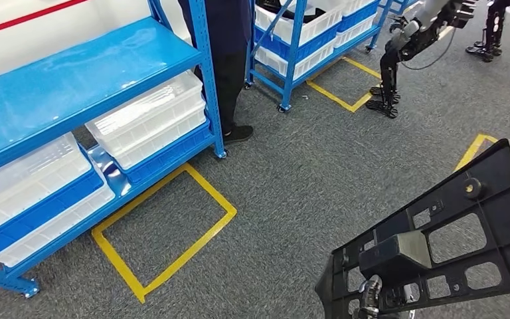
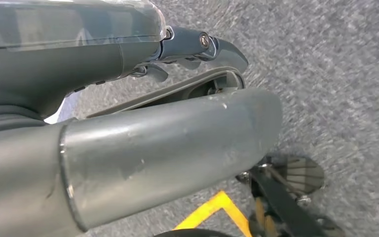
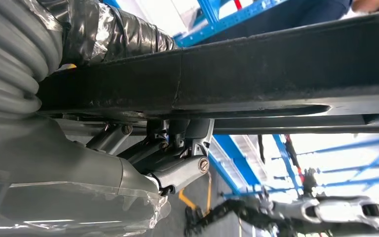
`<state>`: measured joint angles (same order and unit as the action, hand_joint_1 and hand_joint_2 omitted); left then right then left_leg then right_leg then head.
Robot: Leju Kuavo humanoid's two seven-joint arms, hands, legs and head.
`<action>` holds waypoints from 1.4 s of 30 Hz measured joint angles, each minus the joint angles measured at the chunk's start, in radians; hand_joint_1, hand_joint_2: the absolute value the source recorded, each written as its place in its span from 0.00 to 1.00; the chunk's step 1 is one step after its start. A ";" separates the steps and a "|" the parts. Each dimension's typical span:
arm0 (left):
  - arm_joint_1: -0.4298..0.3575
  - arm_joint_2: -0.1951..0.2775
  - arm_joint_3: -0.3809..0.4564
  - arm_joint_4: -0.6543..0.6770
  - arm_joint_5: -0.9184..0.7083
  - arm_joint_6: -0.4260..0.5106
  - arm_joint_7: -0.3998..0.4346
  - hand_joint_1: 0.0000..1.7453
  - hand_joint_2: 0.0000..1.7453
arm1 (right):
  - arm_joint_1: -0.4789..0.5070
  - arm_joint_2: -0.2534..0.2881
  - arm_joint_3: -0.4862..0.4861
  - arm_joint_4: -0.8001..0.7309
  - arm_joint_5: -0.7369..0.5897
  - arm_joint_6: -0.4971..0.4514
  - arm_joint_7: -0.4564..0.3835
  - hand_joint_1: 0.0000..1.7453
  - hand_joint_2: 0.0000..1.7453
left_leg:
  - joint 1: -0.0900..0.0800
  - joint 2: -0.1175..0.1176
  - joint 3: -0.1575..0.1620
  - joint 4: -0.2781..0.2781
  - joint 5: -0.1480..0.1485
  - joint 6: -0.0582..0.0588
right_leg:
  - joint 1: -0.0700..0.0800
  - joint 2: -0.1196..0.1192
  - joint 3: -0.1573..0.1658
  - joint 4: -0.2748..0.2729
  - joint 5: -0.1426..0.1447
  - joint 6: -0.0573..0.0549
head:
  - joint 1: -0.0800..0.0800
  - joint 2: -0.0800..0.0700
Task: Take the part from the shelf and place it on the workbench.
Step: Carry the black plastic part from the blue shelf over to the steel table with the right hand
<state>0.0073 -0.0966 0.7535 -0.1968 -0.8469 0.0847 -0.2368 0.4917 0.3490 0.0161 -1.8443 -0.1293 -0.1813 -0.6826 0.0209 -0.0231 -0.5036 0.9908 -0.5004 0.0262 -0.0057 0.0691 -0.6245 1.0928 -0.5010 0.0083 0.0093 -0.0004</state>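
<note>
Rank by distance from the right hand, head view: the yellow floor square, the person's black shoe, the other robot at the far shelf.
From the right hand gripping the black part:
1. Yellow floor square, to the left beside the near shelf.
2. Person's black shoe, farther up by the shelf post.
3. Other robot, top right, farthest.

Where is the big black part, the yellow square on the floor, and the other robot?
black part [image 1: 465, 226], head view, on its ribbed frame.
yellow square [image 1: 209, 234], head view, on its right tape edge.
other robot [image 1: 398, 50], head view, on its dark body.
</note>
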 joint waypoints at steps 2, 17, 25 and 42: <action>0.003 0.000 0.001 0.000 -0.001 0.000 0.000 0.00 0.00 | -0.002 0.000 -0.002 0.000 0.000 0.000 0.002 1.00 1.00 | -0.003 0.029 -0.003 -0.002 0.002 0.005 | -0.002 -0.050 -0.055 0.119 -0.069 0.007 | 0.001 0.000; -0.006 -0.001 0.006 0.000 -0.009 -0.003 0.003 0.00 0.00 | -0.002 0.005 -0.012 -0.006 0.015 -0.004 0.013 1.00 1.00 | -0.001 0.045 -0.049 0.162 -0.123 -0.047 | -0.006 -0.074 0.060 -0.074 0.018 -0.040 | 0.000 0.000; 0.002 0.000 0.008 0.000 -0.015 -0.004 0.003 0.00 0.00 | -0.004 0.005 -0.014 -0.006 0.061 -0.026 0.012 1.00 1.00 | -0.001 -0.052 -0.017 0.041 -0.015 -0.027 | 0.000 0.039 0.053 -0.057 0.017 -0.033 | 0.000 0.000; -0.005 0.006 0.041 0.000 -0.104 -0.024 0.000 0.00 0.00 | -0.034 -0.048 -0.062 -0.021 0.961 -0.505 0.216 1.00 1.00 | -0.013 0.136 0.015 0.003 -0.022 -0.020 | 0.000 -0.131 0.054 -0.056 0.008 -0.003 | 0.001 0.000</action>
<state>0.0024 -0.0907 0.7947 -0.1969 -0.9512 0.0605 -0.2366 0.4575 0.3013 -0.0457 -1.8656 0.8316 -0.6865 -0.4665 0.0083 0.1132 -0.4886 0.9942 -0.5229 0.0062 -0.0059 -0.0619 -0.5705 1.0365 -0.4929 0.0053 0.0102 -0.0003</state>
